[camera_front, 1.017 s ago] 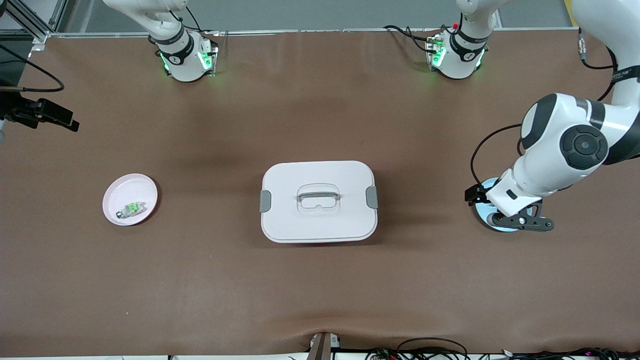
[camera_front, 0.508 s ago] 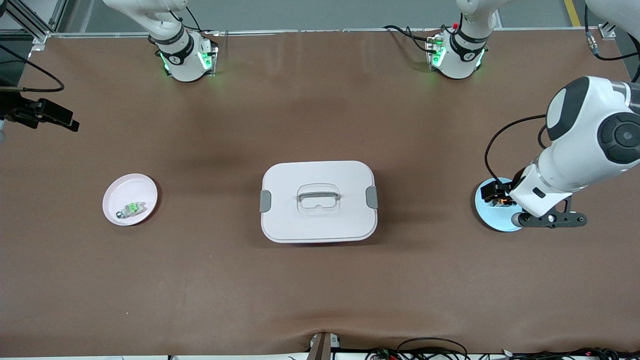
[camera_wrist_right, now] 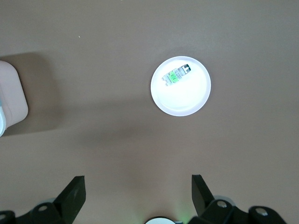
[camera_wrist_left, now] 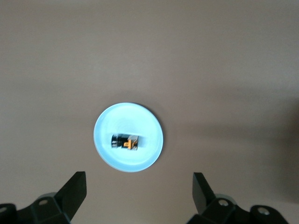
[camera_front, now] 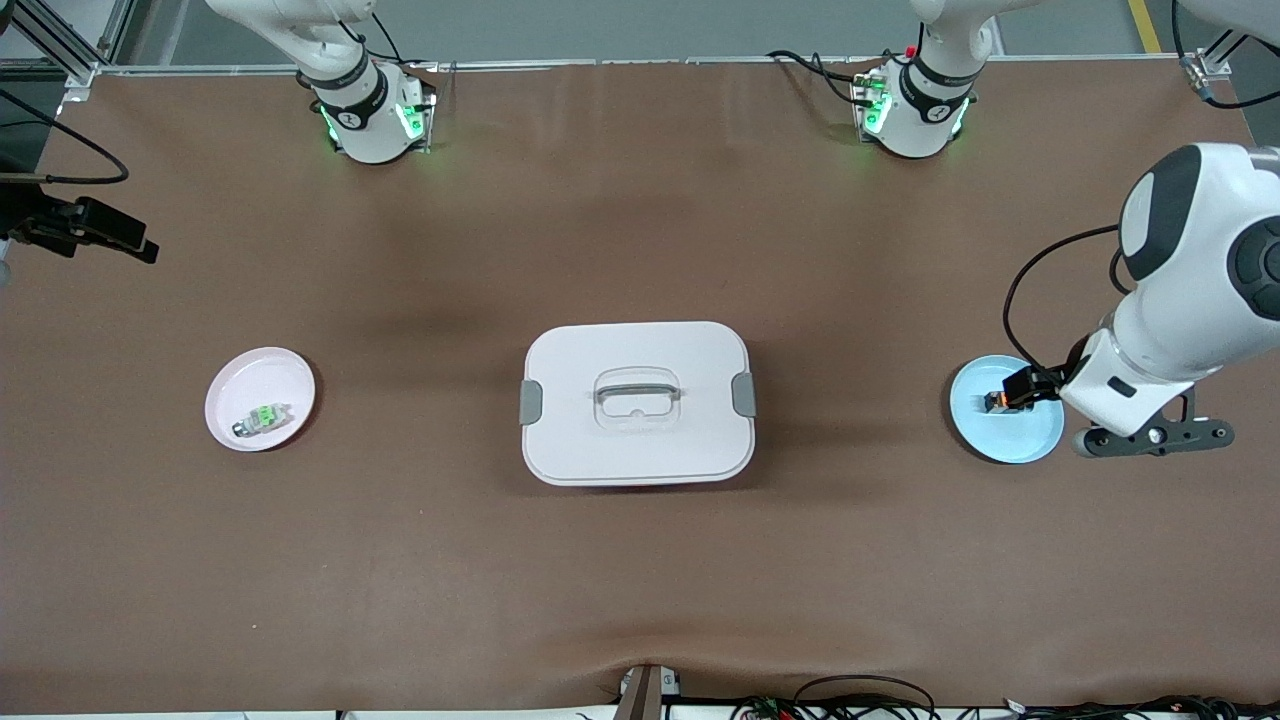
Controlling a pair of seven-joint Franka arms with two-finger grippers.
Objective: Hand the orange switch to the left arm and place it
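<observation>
Toward the right arm's end of the table, a pink plate point(camera_front: 260, 398) carries a clear switch with a green top point(camera_front: 262, 418). The right gripper point(camera_wrist_right: 138, 193) hangs high over bare table with its fingers point(camera_wrist_right: 74, 191) spread wide and nothing between them; that plate lies ahead of it and well apart, and a corner of the box point(camera_wrist_right: 11, 95) shows at the edge of its wrist view. The right arm waits.

In the middle of the table stands the box point(camera_front: 637, 402), white, its lid shut, with grey latches on both ends and a clear handle recess on top.

Toward the left arm's end lies a light blue plate point(camera_front: 1006, 441), and on it rests the orange switch point(camera_front: 995, 401), a dark block with an orange top. The left gripper point(camera_wrist_left: 138, 191) hovers above this plate's rim, its fingers point(camera_wrist_left: 202, 190) set wide apart and empty, the switch point(camera_wrist_left: 125, 141) lying just ahead of the gap between them and untouched.
</observation>
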